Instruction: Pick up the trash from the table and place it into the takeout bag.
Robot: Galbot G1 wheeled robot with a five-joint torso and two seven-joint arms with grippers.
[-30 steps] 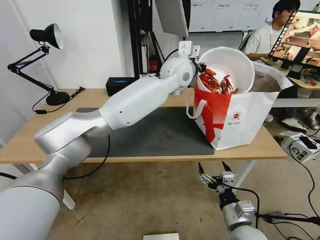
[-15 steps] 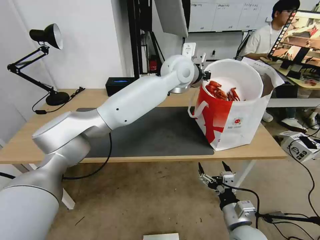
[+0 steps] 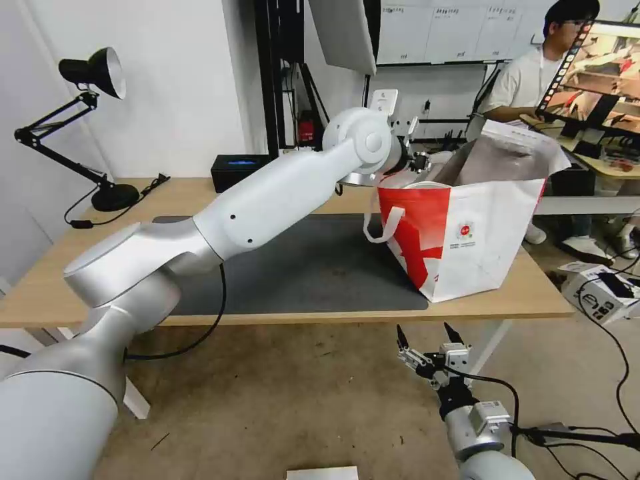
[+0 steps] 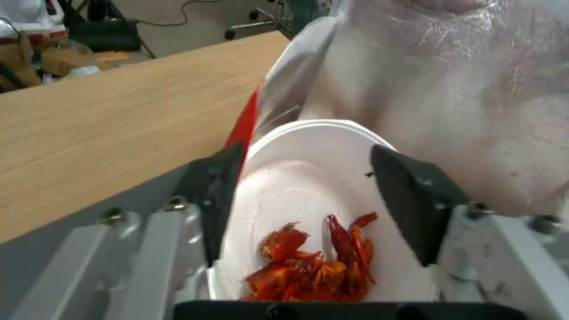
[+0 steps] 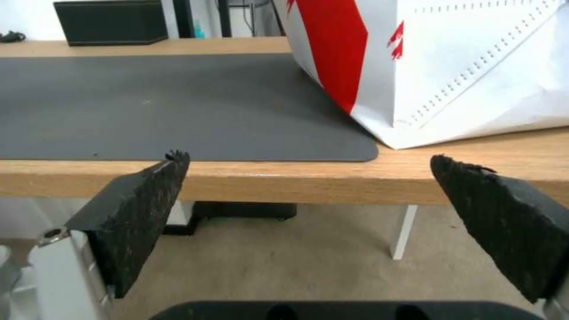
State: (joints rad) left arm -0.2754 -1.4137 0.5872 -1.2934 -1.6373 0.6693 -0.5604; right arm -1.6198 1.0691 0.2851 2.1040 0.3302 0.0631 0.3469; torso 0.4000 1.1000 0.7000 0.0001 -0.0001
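Observation:
The red-and-white takeout bag [image 3: 480, 233] stands on the right end of the table [image 3: 167, 193], partly on the dark grey mat [image 3: 313, 267]. My left gripper [image 3: 419, 161] hovers at the bag's mouth, open. In the left wrist view the white bowl [image 4: 308, 178] with red scraps [image 4: 314, 266] lies below the gripper [image 4: 307, 151], inside the foil lining [image 4: 474, 89]. Just the bowl's rim [image 3: 427, 186] peeks over the bag's edge in the head view. My right gripper [image 3: 423, 333] waits open, below the table's front edge, empty [image 5: 308, 200].
A black desk lamp [image 3: 93, 73] stands at the table's far left, and a black box [image 3: 240, 170] at the back edge. A cardboard box [image 3: 600, 293] and cables lie on the floor to the right. A desk with a monitor [image 3: 600, 73] stands behind the bag.
The bowl went from tilted above the bag's mouth down into the bag. My left gripper followed it down and let go. The right arm stayed still.

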